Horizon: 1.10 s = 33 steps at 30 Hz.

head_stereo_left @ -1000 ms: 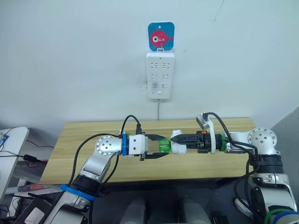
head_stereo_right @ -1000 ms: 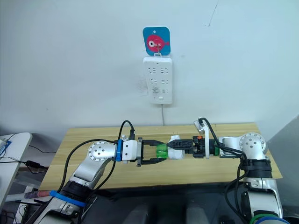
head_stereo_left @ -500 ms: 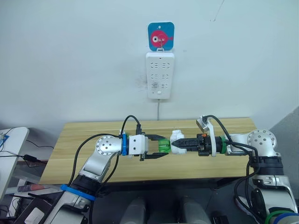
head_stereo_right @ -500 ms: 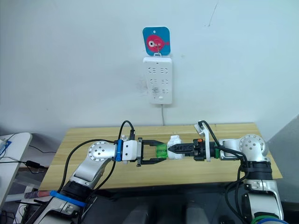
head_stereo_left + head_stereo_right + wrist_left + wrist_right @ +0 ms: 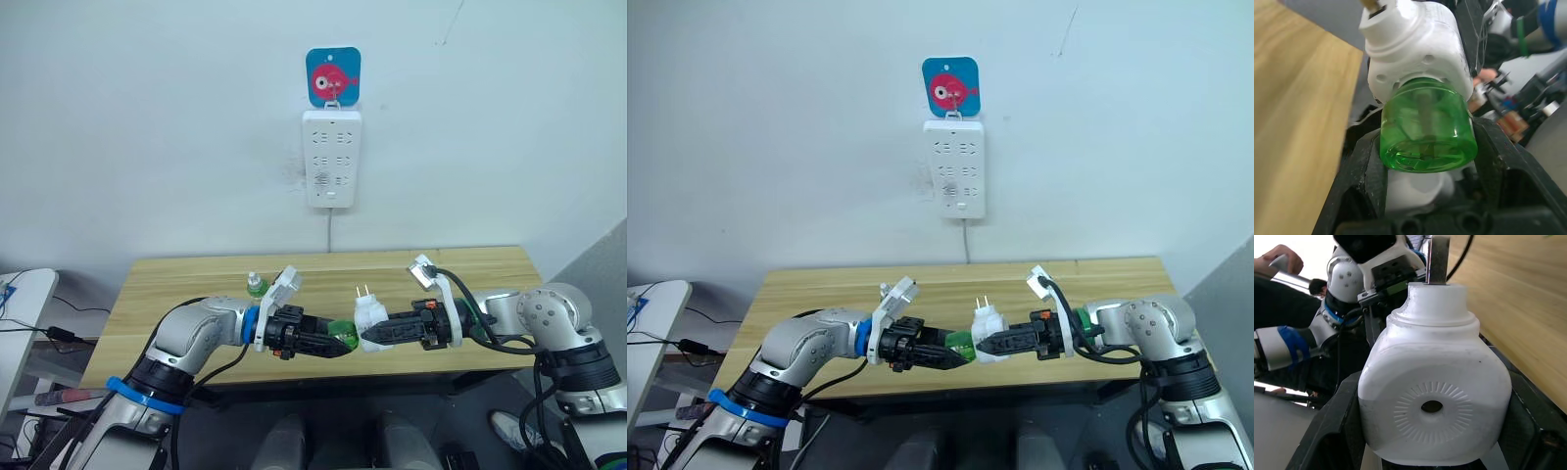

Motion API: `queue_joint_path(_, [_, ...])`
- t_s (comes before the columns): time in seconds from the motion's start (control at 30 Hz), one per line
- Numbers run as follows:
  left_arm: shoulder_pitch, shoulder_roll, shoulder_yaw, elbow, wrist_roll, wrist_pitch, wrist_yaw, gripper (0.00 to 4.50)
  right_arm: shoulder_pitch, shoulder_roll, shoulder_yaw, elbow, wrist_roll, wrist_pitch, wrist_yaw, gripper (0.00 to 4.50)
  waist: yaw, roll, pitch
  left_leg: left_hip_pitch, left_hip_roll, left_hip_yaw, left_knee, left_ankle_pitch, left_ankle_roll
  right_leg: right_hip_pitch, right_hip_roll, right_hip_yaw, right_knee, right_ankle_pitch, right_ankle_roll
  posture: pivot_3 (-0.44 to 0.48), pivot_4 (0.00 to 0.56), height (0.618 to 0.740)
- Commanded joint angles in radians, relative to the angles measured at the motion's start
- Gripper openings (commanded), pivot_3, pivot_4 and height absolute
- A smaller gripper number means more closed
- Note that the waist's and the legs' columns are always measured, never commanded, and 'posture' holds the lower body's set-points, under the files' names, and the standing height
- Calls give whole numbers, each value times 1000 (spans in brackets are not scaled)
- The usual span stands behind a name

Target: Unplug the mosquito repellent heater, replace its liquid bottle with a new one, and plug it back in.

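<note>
The white mosquito repellent heater (image 5: 370, 321) is held in the air over the table's front edge, its two prongs pointing up. My right gripper (image 5: 374, 337) is shut on it; the right wrist view shows its domed face (image 5: 1432, 404) with the centre hole between the black fingers (image 5: 1327, 431). The green liquid bottle (image 5: 341, 333) is still joined to the heater's underside. My left gripper (image 5: 333, 341) is shut on the bottle, which sits between both fingers (image 5: 1364, 171) in the left wrist view (image 5: 1425, 125).
A small bottle with a white cap (image 5: 255, 285) stands on the wooden table (image 5: 176, 284) behind my left forearm. The white wall power strip (image 5: 331, 159) hangs under a blue fish sticker (image 5: 331, 76). A person's hand (image 5: 1278, 257) is in the background.
Both wrists have rolled, so the heater's prongs now point up. My left gripper still holds the green bottle. The small bottle on the table has come into view.
</note>
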Motion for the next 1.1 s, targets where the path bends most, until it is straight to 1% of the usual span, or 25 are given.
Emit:
queue_joint_path(0.03, [-16, -18, 86, -1, -8, -20, 58, 2258, -13, 7, -36, 26, 0, 9, 0, 3001, 2, 0, 0, 0, 0, 0, 0, 0, 0, 0, 0, 1, 0, 0, 0, 35, 121, 740])
queue_joint_path(0.07, [-13, -24, 86, -5, 2, -32, 68, 2258, -16, 14, -48, 36, 5, 15, -6, 3001, 4, 0, 0, 0, 0, 0, 0, 0, 0, 0, -1, 1, 0, 0, 0, 35, 121, 740])
queue_joint_path(0.13, [17, -14, 70, -36, 33, -69, 64, 2989, -24, 39, -92, 71, 22, 39, -34, 3001, 7, 0, 0, 0, -1, 1, 0, 0, 0, 0, -2, 1, -1, 1, -1, 35, 121, 740])
queue_joint_path(0.17, [34, 0, 61, -56, 41, -81, 51, 3171, -29, 50, -113, 87, 30, 51, -48, 3001, 7, 0, 0, 0, -1, 1, 0, 0, 0, 0, -2, 1, -1, 1, -2, 35, 121, 740])
queue_joint_path(0.2, [50, 13, 58, -77, 51, -91, 50, 3492, -35, 60, -132, 101, 31, 58, -63, 3001, 6, 0, 0, -1, -1, 1, -1, 0, 0, -1, -2, 2, -1, 3, -5, 32, 119, 740])
queue_joint_path(0.27, [81, 41, 59, -119, 59, -104, 44, 4091, -44, 74, -159, 118, 30, 69, -84, 3001, 7, 0, 0, -1, -1, 2, -2, 0, 0, -1, -3, 3, -1, 3, -6, 32, 119, 740])
queue_joint_path(0.3, [105, 69, 52, -148, 85, -140, 35, 4415, -53, 86, -185, 138, 33, 78, -105, 3001, 7, 0, 0, -1, -1, 1, -2, 0, 0, -2, -3, 2, -1, 3, -6, 32, 119, 740])
queue_joint_path(0.33, [131, 93, 48, -173, 118, -190, 29, 4500, -65, 97, -212, 165, 34, 86, -126, 3001, 6, 0, 0, -1, -1, 1, -2, 0, 0, -2, -3, 2, -1, 3, -6, 34, 117, 740])
queue_joint_path(0.37, [156, 110, 44, -186, 166, -264, 31, 4500, -75, 105, -235, 186, 35, 94, -141, 3001, 6, 0, 0, -1, -1, 2, -2, 0, 0, -2, -3, 3, -1, 3, -6, 34, 117, 740])
queue_joint_path(0.4, [176, 107, 44, -179, 241, -395, 58, 4500, -83, 110, -254, 202, 33, 101, -153, 3001, 8, 0, 0, -1, -2, 2, -2, 0, 0, -2, -4, 3, -1, 3, -6, 38, 116, 740])
queue_joint_path(0.47, [190, 74, 50, -129, 375, -637, 139, 4500, -88, 116, -273, 210, 29, 117, -166, 3001, 14, 1, 0, -1, -2, 2, -2, 0, -1, -2, -5, 3, -2, 3, -7, 41, 112, 740])
queue_joint_path(0.53, [184, 30, 58, -40, 513, -934, 231, 4500, -91, 119, -281, 211, 25, 129, -173, 3001, 28, 2, -1, -1, -2, 2, -2, 0, -1, -1, -5, 2, -6, 5, -9, 48, 110, 740])
queue_joint_path(0.57, [171, 19, 55, 24, 627, -1134, 320, 4500, -93, 123, -285, 212, 21, 135, -181, 3001, 34, 2, -1, -1, -1, 2, -3, 0, 0, 0, -5, 1, -9, 7, -10, 48, 110, 740])
queue_joint_path(0.6, [156, 25, 47, 91, 774, -1368, 426, 4500, -101, 131, -290, 220, 20, 144, -190, 3001, 36, 2, -1, -2, -1, 3, -3, 0, 0, 0, -5, 1, -11, 8, -10, 51, 108, 740])
queue_joint_path(0.63, [140, 25, 51, 148, 891, -1545, 531, 4500, -109, 141, -295, 225, 17, 151, -201, 3001, 38, 2, -1, -2, -1, 3, -3, 0, 0, 0, -5, 1, -12, 9, -9, 51, 108, 740])
queue_joint_path(0.7, [104, 22, 67, 232, 1078, -1769, 719, 4500, -127, 165, -307, 241, 8, 162, -230, 3001, 43, 2, -1, -3, -1, 5, -3, 0, 0, -1, -5, 3, -13, 10, -9, 52, 106, 740])
queue_joint_path(0.77, [64, 19, 71, 282, 1213, -1884, 853, 4500, -140, 179, -315, 243, 9, 172, -242, 3001, 45, 2, -1, -3, -2, 7, -3, -1, 1, -1, -6, 4, -13, 11, -8, 55, 102, 740])
queue_joint_path(0.83, [31, 12, 65, 318, 1302, -1943, 951, 4500, -153, 190, -326, 245, 13, 188, -253, 3001, 48, 2, -2, -3, -2, 7, -3, -2, 2, -1, -6, 4, -13, 12, -6, 58, 102, 740])
queue_joint_path(0.93, [-15, -4, 44, 370, 1392, -1968, 1058, 4500, -162, 201, -323, 233, 6, 202, -264, 3001, 49, 2, -2, -3, -2, 8, -3, -2, 3, -2, -6, 4, -11, 12, -6, 56, 103, 740])
queue_joint_path(1.1, [-73, -22, -5, 440, 1478, -1973, 1164, 4500, -179, 230, -334, 237, 2, 219, -283, 3001, 47, 2, -2, -3, -2, 9, -2, -2, 3, -2, -6, 4, -9, 12, -6, 56, 103, 740])
